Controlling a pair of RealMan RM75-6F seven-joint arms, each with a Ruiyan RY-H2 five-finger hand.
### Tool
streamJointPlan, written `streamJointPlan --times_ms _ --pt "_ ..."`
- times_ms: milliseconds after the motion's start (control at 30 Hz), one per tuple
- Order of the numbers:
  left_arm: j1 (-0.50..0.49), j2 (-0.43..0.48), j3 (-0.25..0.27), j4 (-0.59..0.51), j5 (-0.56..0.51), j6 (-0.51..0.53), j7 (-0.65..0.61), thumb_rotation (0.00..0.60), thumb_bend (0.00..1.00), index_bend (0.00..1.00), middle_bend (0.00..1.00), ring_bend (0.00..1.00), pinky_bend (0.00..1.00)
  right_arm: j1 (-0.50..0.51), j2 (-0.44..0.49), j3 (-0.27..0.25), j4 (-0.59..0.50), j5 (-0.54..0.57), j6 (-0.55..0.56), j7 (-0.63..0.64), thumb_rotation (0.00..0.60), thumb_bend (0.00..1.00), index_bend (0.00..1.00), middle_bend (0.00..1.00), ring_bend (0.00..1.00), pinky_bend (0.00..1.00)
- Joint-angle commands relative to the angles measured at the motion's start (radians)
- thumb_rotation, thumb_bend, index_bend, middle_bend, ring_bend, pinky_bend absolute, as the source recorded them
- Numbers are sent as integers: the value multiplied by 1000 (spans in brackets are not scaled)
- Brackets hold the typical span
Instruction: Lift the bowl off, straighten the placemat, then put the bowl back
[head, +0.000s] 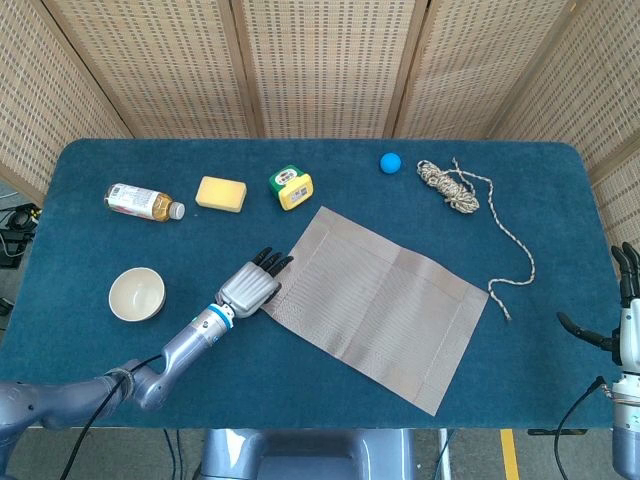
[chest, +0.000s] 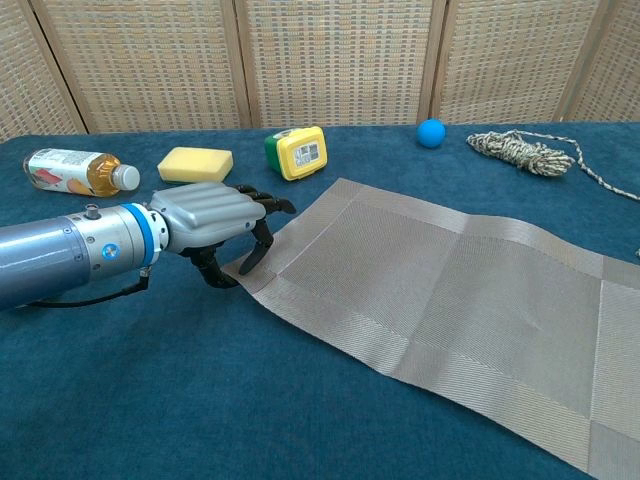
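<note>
Left hand (chest: 205, 222) pinches the placemat (chest: 450, 300) corner, fingers (chest: 262, 243) lifting its edge.

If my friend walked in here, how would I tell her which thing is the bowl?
Start at the grey placemat lying askew in the middle of the blue table. Go left, past the left hand at the mat's corner, to the bowl. It is the only round, cream, open dish, nearer the front than the bottle.
</note>
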Motion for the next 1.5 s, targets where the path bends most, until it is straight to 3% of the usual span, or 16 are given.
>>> streamJointPlan --times_ms 33,433,900,1133,1500 --pt "12 25 10 -30 11 22 3 600 410 637 0 0 0 -1 1 -2 -4 -6 3 0 600 263 69 0 0 0" --pt "74 121 56 -143 23 87 6 600 475 636 0 0 0 -9 8 -10 -26 -27 22 -3 600 262 69 0 0 0" --pt "113 250 151 -400 93 106 98 600 475 642 0 0 0 -20 16 -18 -55 -52 53 -21 600 263 69 0 0 0" --pt "119 273 193 -490 115 94 163 600 476 645 0 0 0 -25 24 -16 -61 -53 61 -12 600 262 69 0 0 0" --pt "139 269 233 -540 141 93 207 600 476 645 0 0 0 -24 26 -18 -64 -53 57 -9 600 263 69 0 0 0"
